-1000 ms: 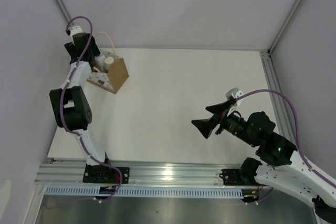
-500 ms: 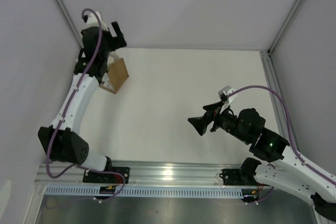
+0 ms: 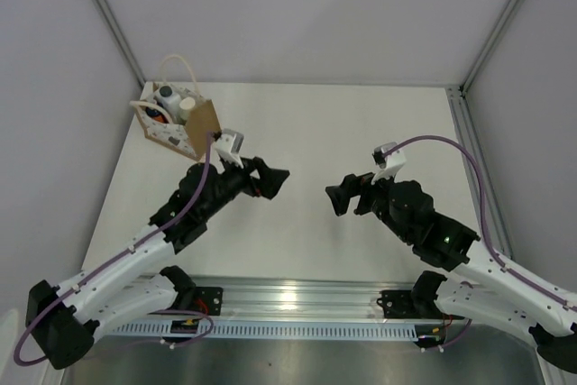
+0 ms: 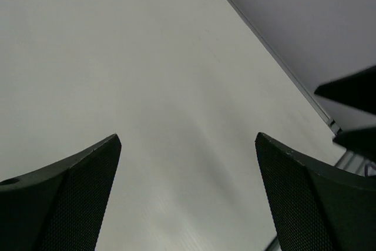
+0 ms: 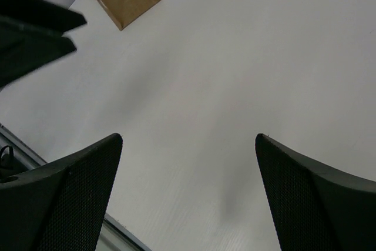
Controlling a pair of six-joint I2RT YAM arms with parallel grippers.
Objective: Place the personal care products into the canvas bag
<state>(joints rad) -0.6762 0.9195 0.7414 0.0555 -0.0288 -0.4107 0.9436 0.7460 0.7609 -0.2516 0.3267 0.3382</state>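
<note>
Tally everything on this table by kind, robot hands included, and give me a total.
Bottles: 3 (white bottle with dark cap, cream-white bottle, orange bottle, all inside the bag)
Canvas bag: 1
Robot hands: 2 (left hand, right hand, both open and empty)
Total: 6

The canvas bag [image 3: 204, 123] is tan-brown with a white speckled panel and cream handles. The table [image 3: 343, 132] is white.

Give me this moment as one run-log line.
left tool: open, empty | right tool: open, empty | bottles: inside canvas bag | bag: upright, far left
</note>
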